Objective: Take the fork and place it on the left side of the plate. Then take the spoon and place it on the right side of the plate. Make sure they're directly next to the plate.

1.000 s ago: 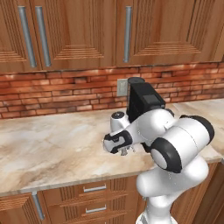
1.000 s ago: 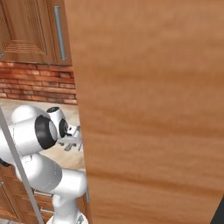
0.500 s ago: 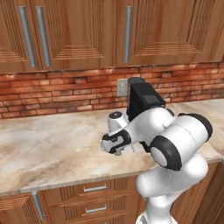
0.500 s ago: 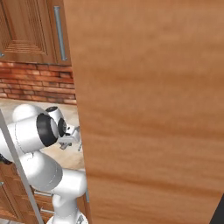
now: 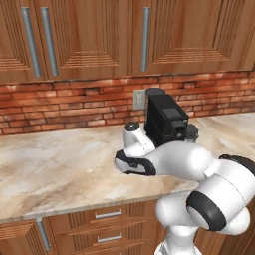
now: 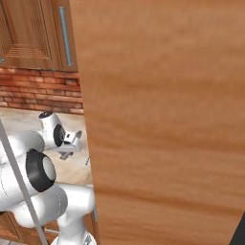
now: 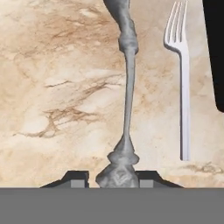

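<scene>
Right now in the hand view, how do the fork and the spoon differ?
The fork is pale with a plain straight handle and clear tines; the spoon is darker grey with a lumpy handle.
The spoon's handle end sits between the end effector's fingertips; the fork lies off to one side, apart from them.
Both are slim and run roughly parallel over the marble counter.

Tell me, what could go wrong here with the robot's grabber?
The gripper straddles only the very end of the spoon handle, so the spoon might tip or slip if lifted. The fork lies close beside it and could get bumped. The fork was meant to go first, too.
</scene>
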